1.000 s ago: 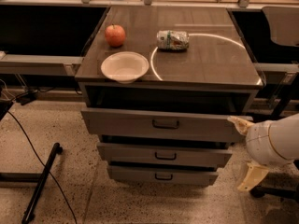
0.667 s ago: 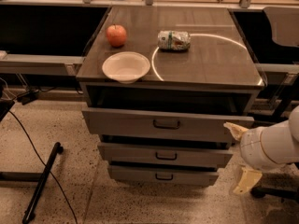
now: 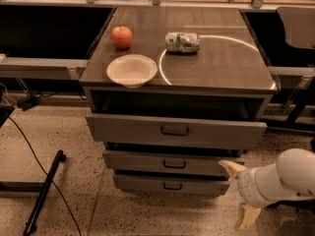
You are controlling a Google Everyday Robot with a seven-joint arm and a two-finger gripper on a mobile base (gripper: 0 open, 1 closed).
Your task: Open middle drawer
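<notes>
The middle drawer [image 3: 147, 160] is a flat grey front with a small dark loop handle [image 3: 174, 164]. It sits between the taller top drawer [image 3: 128, 128], which is pulled out a little, and the narrow bottom drawer [image 3: 142, 182]. My gripper [image 3: 231, 195] is low at the right of the cabinet, on a white rounded arm [image 3: 290, 176]. Its two cream fingers are spread open and empty. The upper fingertip [image 3: 229, 167] is by the right end of the middle drawer front, well right of the handle. The lower finger [image 3: 246, 217] hangs near the floor.
On the cabinet top [image 3: 221, 68] are a red apple [image 3: 122, 37], a white bowl [image 3: 132, 70] and a crushed can [image 3: 182, 42] by a white ring mark. A black pole [image 3: 44, 191] and cable lie on the floor at left. A chair [image 3: 298, 26] stands at right.
My gripper has moved down and to the left, from beside the top drawer's right end to the right end of the middle drawer. The drawers have not moved.
</notes>
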